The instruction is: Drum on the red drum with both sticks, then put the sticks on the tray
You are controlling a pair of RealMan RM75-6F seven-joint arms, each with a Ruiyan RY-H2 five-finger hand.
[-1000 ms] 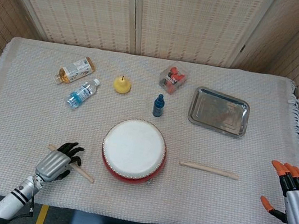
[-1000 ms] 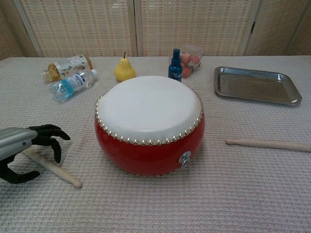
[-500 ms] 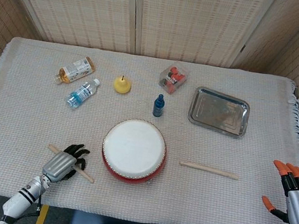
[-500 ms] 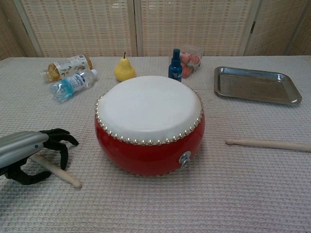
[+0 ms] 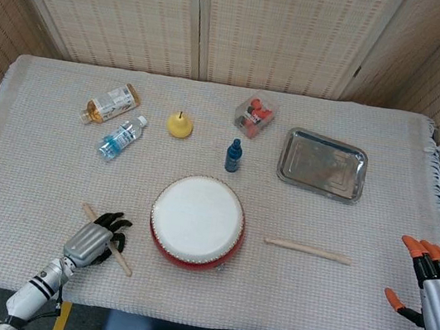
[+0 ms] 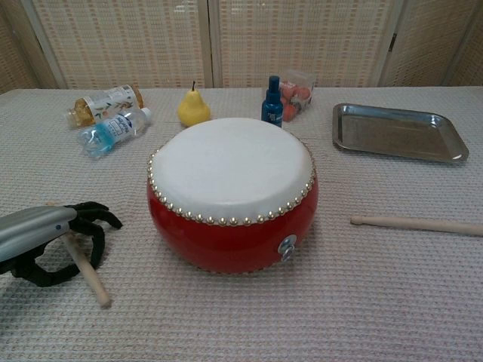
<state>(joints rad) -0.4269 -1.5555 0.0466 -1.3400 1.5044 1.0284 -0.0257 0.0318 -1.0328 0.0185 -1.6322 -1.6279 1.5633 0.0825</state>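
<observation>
Nearest, at the table's front left: left hand (image 6: 45, 241), dark fingers curled down over the left drumstick (image 6: 89, 273), arched around its shaft; whether they actually clamp it or only cage it cannot be told. The stick lies flat on the cloth, long axis diagonal, one end poking out behind the hand toward the far left, the other pointing toward the near edge just left of the drum. Front right, at the table's edge: right hand (image 5: 433, 287), orange-tipped fingers spread, holding nothing. Right drumstick (image 5: 308, 249) lies on the cloth between this hand and the drum, long axis running left to right, well apart from the hand and on its inner side; the right hand is plainly the nearer one for it, and would likely have to travel inward across the stick's length to take it. Centre: red drum (image 6: 232, 194), white head up, untouched. Beyond it, right: metal tray (image 5: 322, 164), bare. Far row, right to left: clear box of red fruit (image 5: 254, 113), blue bottle (image 5: 233, 155), yellow pear (image 5: 179, 124), water bottle (image 5: 120, 137) on its side, amber bottle (image 5: 111, 103) on its side.
</observation>
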